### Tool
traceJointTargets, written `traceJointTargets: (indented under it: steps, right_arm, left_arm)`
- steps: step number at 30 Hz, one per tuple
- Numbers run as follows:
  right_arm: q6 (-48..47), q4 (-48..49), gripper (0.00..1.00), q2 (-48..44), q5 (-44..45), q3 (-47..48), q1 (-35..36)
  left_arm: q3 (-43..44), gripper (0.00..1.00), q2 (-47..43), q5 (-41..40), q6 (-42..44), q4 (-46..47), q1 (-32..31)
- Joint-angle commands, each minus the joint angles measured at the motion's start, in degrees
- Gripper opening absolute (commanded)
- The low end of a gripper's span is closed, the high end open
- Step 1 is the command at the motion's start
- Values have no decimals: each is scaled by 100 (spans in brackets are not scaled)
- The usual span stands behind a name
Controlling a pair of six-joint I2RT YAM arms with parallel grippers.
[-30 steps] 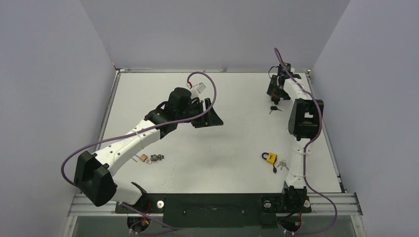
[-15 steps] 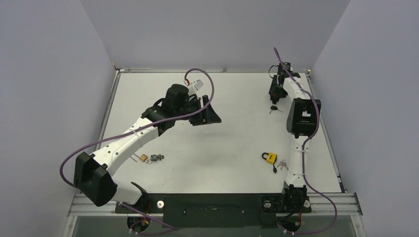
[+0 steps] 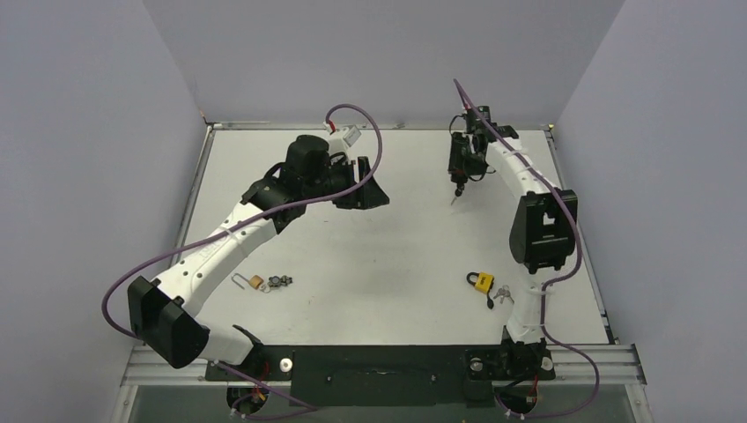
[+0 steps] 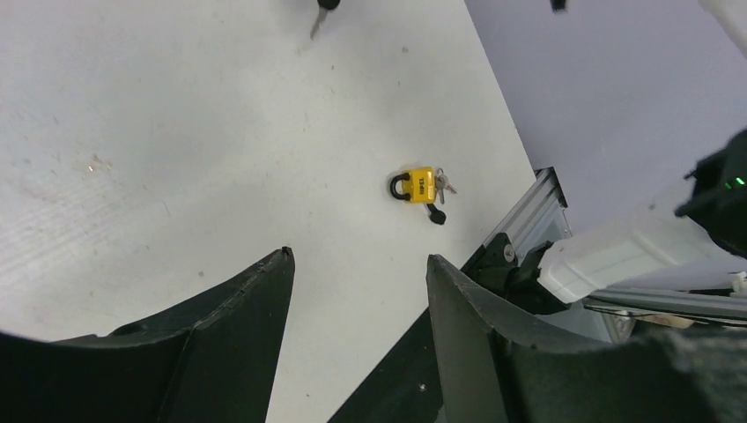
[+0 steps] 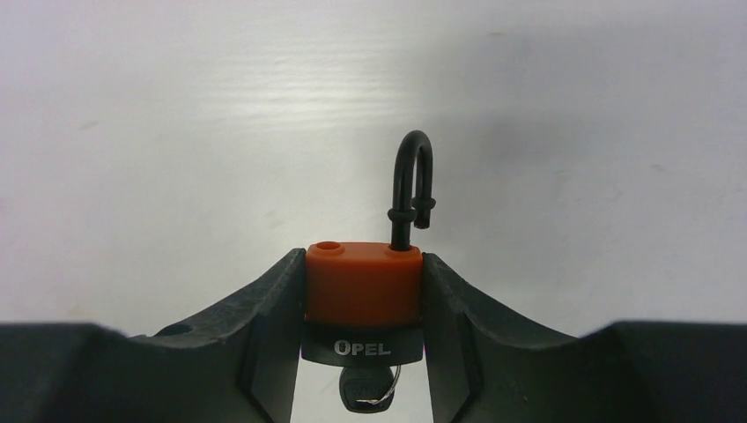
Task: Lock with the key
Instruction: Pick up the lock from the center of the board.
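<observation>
Orange padlock (image 5: 361, 291) sits clamped inside the right tool (image 5: 363, 269).

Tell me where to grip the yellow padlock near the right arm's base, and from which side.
Grip the yellow padlock by its body, coming straight down from above. It lies flat on the table, shackle at one end and keys at the other, so probably close across the two bare side edges.
</observation>
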Motion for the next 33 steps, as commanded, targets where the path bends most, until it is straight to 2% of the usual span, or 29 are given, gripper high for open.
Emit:
traceJointTargets:
  steps: [1,9,11,17,21,26,33]
  right_arm:
    - [236,168,0,-1837,-721,-545,799]
    - [886,520,0,-4144,-2186,-1936,1793]
    - [1021,581,0,-4584,-2497,-2201,2010]
    - [1682,1149,0,-5862,-3460,-2974,2568]
    - [2212,1731,0,-6537,-4003,-3227,2807]
    - [2597,2174,0,-7006,-4311,-3199,3134]
    - [1933,1252,0,-6940,-3751,-2809,3834]
  left_arm:
    - [604,54,-224,-166,818,81,7]
    - [1348,54,-642,165,1958,5,73]
    - [1497,54,-769,463,2151,27,95]
    - [1839,54,-927,2074,2453,5,130]
    - [1700,53,-1039,2959,2250,356,121]
    - [1243,53,-1183,3487,1694,1075,122]
    - [1179,48,-1024,3763,1115,1294,121]
